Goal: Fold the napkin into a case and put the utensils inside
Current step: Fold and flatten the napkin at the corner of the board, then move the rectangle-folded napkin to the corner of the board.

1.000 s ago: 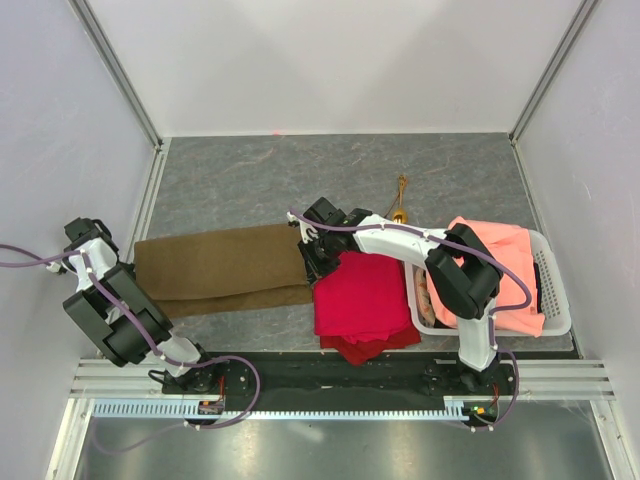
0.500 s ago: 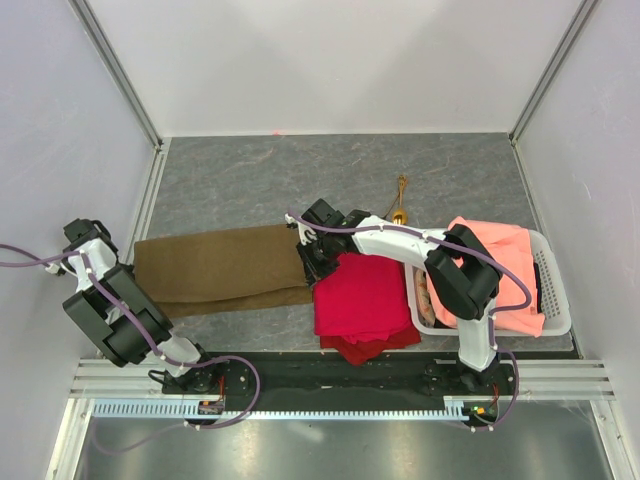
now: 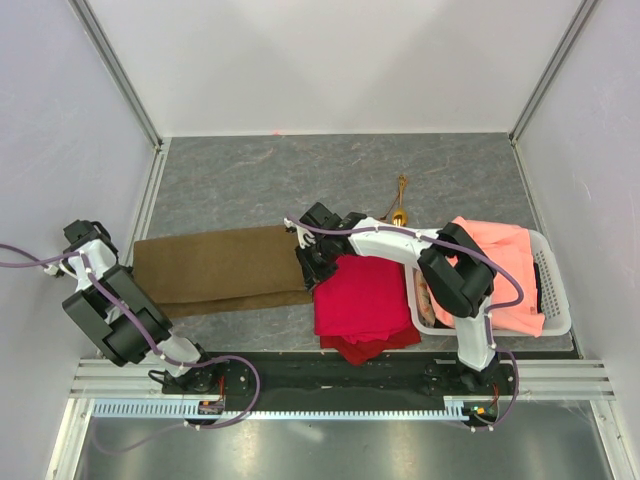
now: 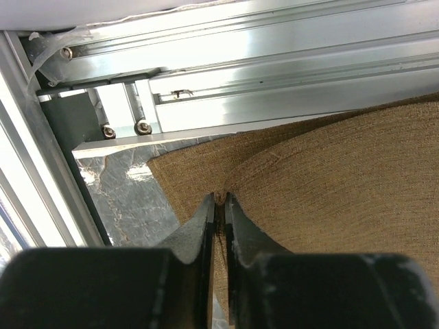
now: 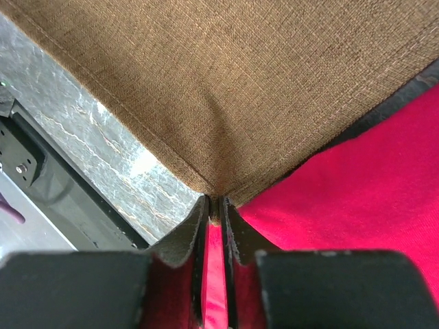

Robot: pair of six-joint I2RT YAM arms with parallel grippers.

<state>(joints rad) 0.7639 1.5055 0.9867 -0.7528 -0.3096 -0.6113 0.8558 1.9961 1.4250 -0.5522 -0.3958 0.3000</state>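
The olive-brown napkin [image 3: 225,268] lies folded into a long band across the left half of the table. My left gripper [image 3: 135,268] is shut on its left end; the left wrist view shows the cloth [image 4: 343,178] pinched between the jaws [image 4: 219,202]. My right gripper [image 3: 308,268] is shut on its right corner, beside the red cloth; the right wrist view shows the corner [image 5: 226,103] nipped at the jaw tips [image 5: 215,202]. Two gold utensils [image 3: 400,205] lie at the back, right of centre.
A bright red cloth [image 3: 362,295] lies folded right of the napkin, partly under my right gripper. A white plastic basket [image 3: 556,290] at the right holds a salmon-orange cloth [image 3: 500,260]. An aluminium rail [image 4: 274,75] runs along the left table edge.
The napkin's near edge has stayed put, the band looks as wide as before. My right gripper has shifted slightly left. The left arm has barely moved.
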